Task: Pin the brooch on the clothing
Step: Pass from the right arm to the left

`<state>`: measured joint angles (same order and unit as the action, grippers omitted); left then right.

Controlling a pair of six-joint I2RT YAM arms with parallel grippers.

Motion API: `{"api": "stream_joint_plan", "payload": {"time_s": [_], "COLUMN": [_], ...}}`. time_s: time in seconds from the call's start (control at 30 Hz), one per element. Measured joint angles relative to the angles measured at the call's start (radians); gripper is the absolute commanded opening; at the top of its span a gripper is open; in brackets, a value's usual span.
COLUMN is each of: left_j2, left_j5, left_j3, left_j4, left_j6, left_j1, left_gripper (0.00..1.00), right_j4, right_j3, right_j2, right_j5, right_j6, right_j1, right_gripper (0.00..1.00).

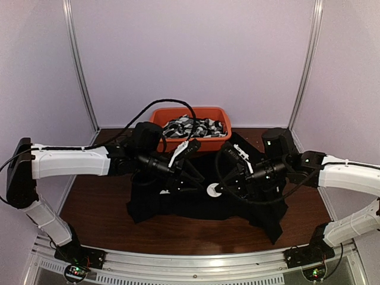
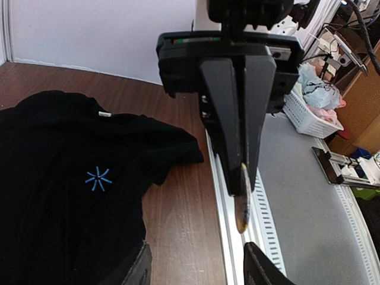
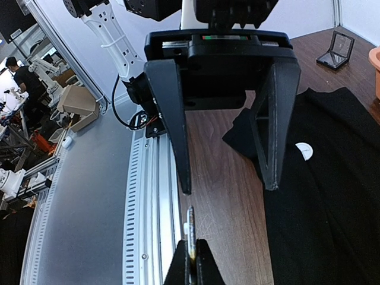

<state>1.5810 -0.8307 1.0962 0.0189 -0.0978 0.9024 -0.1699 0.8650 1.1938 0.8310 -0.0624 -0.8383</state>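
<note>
The right gripper (image 2: 242, 177) pinches the round brooch (image 2: 241, 205) tight, up in the air. The left gripper (image 3: 228, 189) is spread apart, holding nothing. The black shirt (image 2: 47, 178) lies on the brown table (image 2: 178, 219).

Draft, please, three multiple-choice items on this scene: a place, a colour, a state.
1. Where is the brooch?
A. between the left gripper's jaws
B. between the right gripper's jaws
C. on the shirt's starburst mark

2. What colour is the starburst mark?
A. red
B. light blue
C. white

3. How do the left gripper's jaws stand?
A. open, holding nothing
B. shut on the shirt
C. shut on the brooch

Answers: 1 B, the shut right jaws pinch it edge-on; 2 B, blue spokes on black cloth; 3 A, a wide gap separates them.
</note>
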Motion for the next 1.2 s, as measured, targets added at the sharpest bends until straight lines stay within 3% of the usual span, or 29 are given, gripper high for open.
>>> {"api": "stream_joint_plan", "payload": {"time_s": [0.17,0.6,0.8,0.93,1.07,1.2], "left_j2": [0.002,0.056,0.059,0.059,0.064,0.069], "left_j5": [-0.039,-0.105,-0.114,-0.121,-0.127,-0.132], "left_j3": [0.002,0.006,0.006,0.006,0.006,0.006], "left_j4": [0.010,-0.027,-0.051,-0.067,-0.072,-0.077], "left_j6": [0.010,-0.018,-0.030,-0.042,-0.047,-0.050], "left_j1": [0.014,0.026,0.027,0.027,0.027,0.027], "left_gripper": [0.52,0.16,0.10,0.00,0.00,0.00], "right_j4": [0.002,0.029,0.031,0.032,0.029,0.024], "right_j3": [0.000,0.000,0.000,0.000,0.000,0.000], "right_j2": [0.013,0.026,0.026,0.029,0.029,0.029], "right_j5": [0.004,0.003,0.003,0.000,0.000,-0.001], "right_j6": [0.004,0.000,-0.001,-0.001,-0.008,-0.013], "right_j1": [0.000,-0.004,-0.004,-0.004,-0.004,-0.005], "right_gripper": [0.00,0.00,0.00,0.00,0.00,0.31]}}
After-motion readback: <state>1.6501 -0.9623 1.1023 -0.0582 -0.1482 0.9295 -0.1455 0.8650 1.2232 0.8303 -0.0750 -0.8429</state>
